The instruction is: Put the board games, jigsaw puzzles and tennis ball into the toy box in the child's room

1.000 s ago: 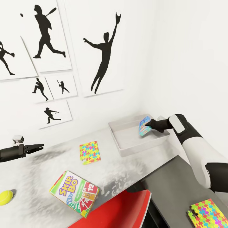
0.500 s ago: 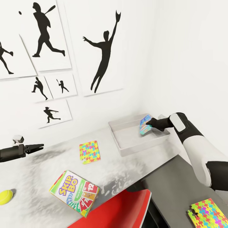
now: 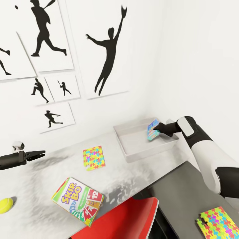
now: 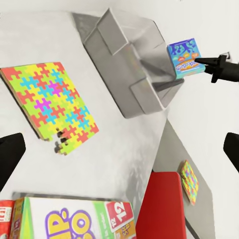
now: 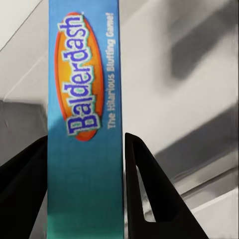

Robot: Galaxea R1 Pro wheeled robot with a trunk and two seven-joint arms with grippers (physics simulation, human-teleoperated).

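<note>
One small blue Balderdash box (image 3: 152, 130), orange oval logo, is pinched on edge between the right fingers (image 3: 159, 128) above the grey toy box (image 3: 132, 152); left fingers (image 3: 37, 154) are spread, empty, over the table (image 3: 39, 186).

On the white wall (image 3: 192, 59) ahead of you hang 6 prints of black sport silhouettes — the largest, a leaping catcher with one arm stretched up (image 3: 108, 49), sits nearest the corner. A batter in full swing (image 3: 44, 31) hangs beside it, with 3 smaller figures (image 3: 49, 88) below. Close beneath your view is a red chair seat (image 3: 127, 220), its curved edge against the desk front. Beside it lies a lower dark grey cabinet top (image 3: 182, 196) — matte and flat.
</note>
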